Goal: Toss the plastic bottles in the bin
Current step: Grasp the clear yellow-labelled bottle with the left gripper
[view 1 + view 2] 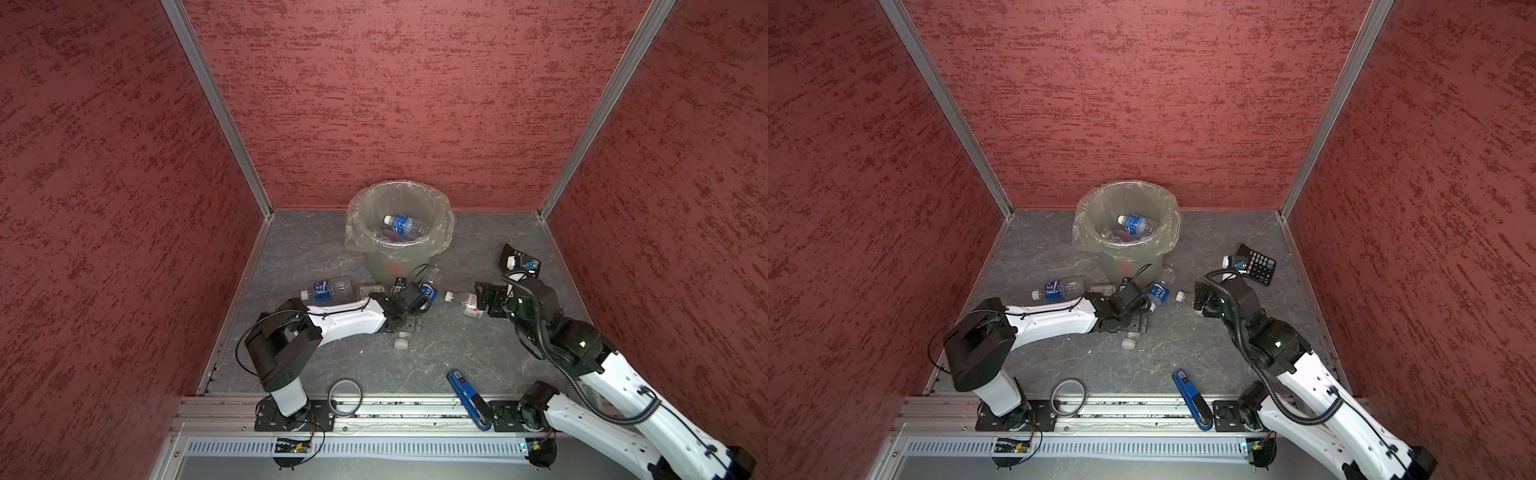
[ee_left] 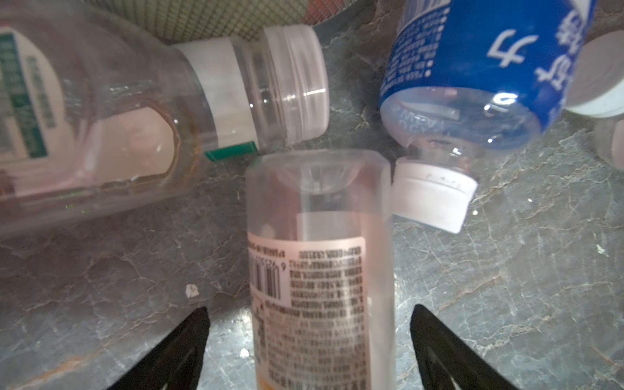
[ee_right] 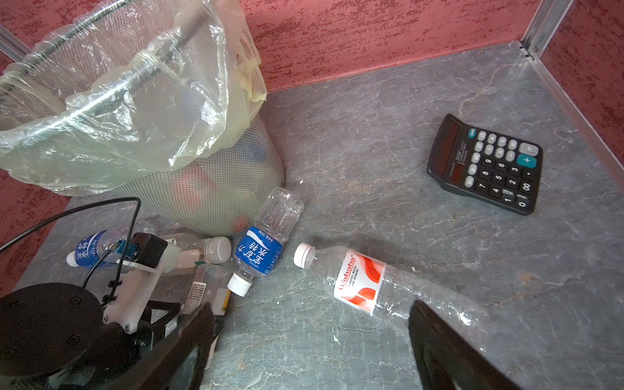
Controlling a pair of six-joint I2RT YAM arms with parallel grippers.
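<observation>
While the left arm lies stretched low from its base at 7 o'clock on the front rail, forearm almost flat and aimed at the middle of the grey marbled floor (image 1: 457,353), its wrist tips down. That puts the left gripper (image 2: 309,324) astride a frosted clear plastic bottle with a pale barcode label (image 2: 320,219). The fingers are spread wide, with floor showing on both sides of the bottle, so it has hold of nothing.

The right arm comes in from the 5 o'clock corner, reaching toward 11. The right gripper (image 3: 310,307) hangs over a red-and-white-labelled clear plastic bottle (image 3: 358,280) lying on its side, white cap toward 9 o'clock in both top views. Its jaws are wide too and nothing is held. One finger sits over the bottle's body, well above it and not touching.

The round grey-green mesh bin with a clear bag over its rim (image 1: 357,232) stands at 12 o'clock by the back wall. A blue-labelled white-capped bottle (image 1: 401,223) lies on top inside. At the bin's foot are a second blue-labelled bottle (image 3: 260,253) at 5 o'clock, a third blue-labelled bottle (image 1: 326,289) at 7 and a squat clear bottle with a white-and-green label (image 2: 135,118).

For room, bare floor runs from the bin to the black calculator (image 3: 486,165) at 2 o'clock. There's more at 6, between the grey tape ring (image 1: 345,397) and the blue-and-black flat tool (image 1: 467,397). Aluminium rails and red textured walls (image 1: 124,208) close off three sides.
</observation>
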